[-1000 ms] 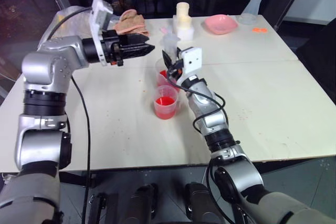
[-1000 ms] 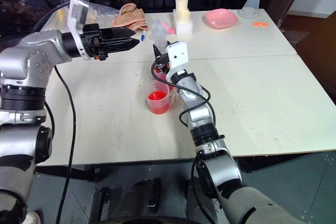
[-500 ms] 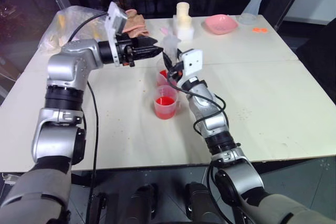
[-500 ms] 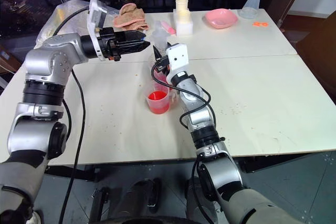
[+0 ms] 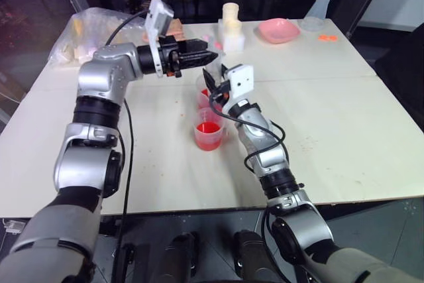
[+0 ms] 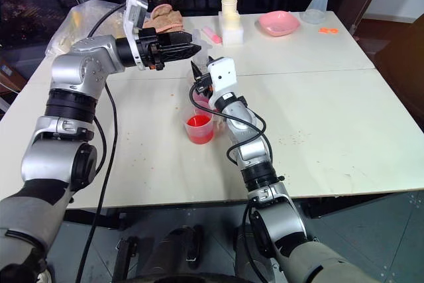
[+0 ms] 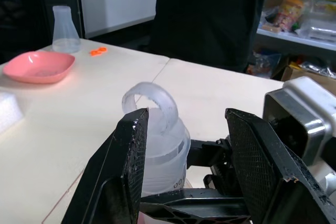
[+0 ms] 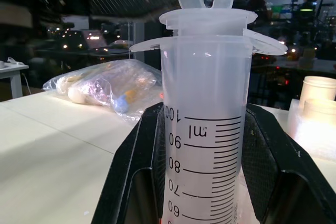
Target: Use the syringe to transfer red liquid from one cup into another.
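The syringe (image 8: 202, 77) stands upright, a clear barrel with a printed scale and a white plunger ring (image 7: 152, 103) on top. My right gripper (image 8: 205, 111) is shut on the barrel and holds it over the far cup (image 5: 203, 97). In front of that stands the near cup (image 5: 208, 132), with red liquid (image 5: 208, 128) in it. My left gripper (image 5: 211, 55) points level toward the syringe's top. It is open, and its fingers (image 7: 131, 150) stand just short of the plunger ring without touching it. The syringe's tip is hidden.
At the table's far side are a pink bowl (image 5: 278, 29), a clear flask (image 5: 319, 8), white containers (image 5: 230, 28), a pink marker (image 6: 212, 34), a cloth (image 6: 161, 18) and a plastic bag (image 5: 83, 31). A person in dark clothes (image 7: 210, 14) stands beyond the table.
My left arm has swung right and forward, bringing its open gripper up to the syringe's top. The right gripper and syringe have kept still.
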Controlling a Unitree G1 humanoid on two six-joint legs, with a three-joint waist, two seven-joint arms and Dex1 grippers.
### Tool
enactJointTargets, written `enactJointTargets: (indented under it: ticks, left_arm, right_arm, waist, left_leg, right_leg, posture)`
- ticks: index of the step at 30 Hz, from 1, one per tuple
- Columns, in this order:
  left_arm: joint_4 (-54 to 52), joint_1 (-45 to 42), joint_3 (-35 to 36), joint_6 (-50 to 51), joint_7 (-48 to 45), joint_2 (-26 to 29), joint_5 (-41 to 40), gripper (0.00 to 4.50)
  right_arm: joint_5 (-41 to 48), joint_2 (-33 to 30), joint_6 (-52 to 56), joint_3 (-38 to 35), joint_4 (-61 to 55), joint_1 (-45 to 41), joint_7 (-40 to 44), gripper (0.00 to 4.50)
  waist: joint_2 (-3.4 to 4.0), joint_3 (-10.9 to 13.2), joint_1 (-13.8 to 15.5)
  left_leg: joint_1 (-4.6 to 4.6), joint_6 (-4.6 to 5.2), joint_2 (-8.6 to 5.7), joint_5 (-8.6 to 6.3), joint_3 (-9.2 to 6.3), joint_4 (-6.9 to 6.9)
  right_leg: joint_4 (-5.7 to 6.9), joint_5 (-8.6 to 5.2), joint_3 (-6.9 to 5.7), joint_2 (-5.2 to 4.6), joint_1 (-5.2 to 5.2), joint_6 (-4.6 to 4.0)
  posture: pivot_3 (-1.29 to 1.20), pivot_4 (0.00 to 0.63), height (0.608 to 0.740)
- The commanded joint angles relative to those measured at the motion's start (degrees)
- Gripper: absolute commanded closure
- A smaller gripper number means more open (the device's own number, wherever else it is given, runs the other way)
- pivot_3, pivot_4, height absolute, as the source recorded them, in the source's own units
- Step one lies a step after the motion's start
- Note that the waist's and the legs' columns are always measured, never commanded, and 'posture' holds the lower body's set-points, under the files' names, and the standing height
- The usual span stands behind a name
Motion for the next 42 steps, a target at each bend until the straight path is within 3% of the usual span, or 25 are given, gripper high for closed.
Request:
enactJointTargets:
  ticks: [1, 6, 15, 42]
  left_arm:
    - [0.47, -2.50, 0.12, -2.14, -1.93, -0.92, 0.62, 2.06]
    - [4.49, -3.83, 0.68, -3.90, -1.74, -2.65, 1.73, 2.06]
    - [8.14, -5.08, 1.16, -6.20, -2.34, -4.90, 2.91, 4.48]
    - [7.20, -11.17, 5.60, -6.55, -0.20, -5.71, 2.01, 4.48]
  right_arm:
    - [0.21, 0.36, -0.06, 0.43, -3.63, -0.28, 0.27, 3.14]
    - [0.09, 0.46, 0.55, 0.72, -4.68, 0.31, 0.43, 3.14]
    - [0.05, 1.27, 0.60, 1.05, -4.15, 0.28, 0.42, 3.14]
    - [-0.47, 3.67, -2.81, 1.32, 5.66, -0.40, 1.29, 3.14]
  waist:
    - [0.00, 0.00, 0.02]
    - [0.00, 0.00, -0.05]
    - [0.00, 0.00, -0.01]
    - [0.00, 0.00, -0.12]
  left_leg:
    - [0.00, 0.00, 0.00, 0.00, 0.00, 0.00]
    - [0.00, 0.03, 0.00, -0.02, 0.00, 0.00]
    - [0.00, 0.04, 0.00, -0.02, 0.00, 0.01]
    - [0.00, 0.03, 0.00, -0.02, 0.01, 0.02]
  right_leg:
    - [0.00, 0.00, 0.00, 0.00, 0.00, 0.00]
    - [0.00, 0.00, -0.01, 0.00, 0.00, 0.00]
    - [0.01, 0.00, -0.02, 0.01, 0.00, 0.00]
    - [0.02, 0.00, -0.02, 0.03, -0.01, 0.01]
  posture:
    - [0.00, 0.150, 0.740]
    - [0.00, 0.150, 0.740]
    - [0.00, 0.150, 0.740]
    - [0.00, 0.150, 0.740]
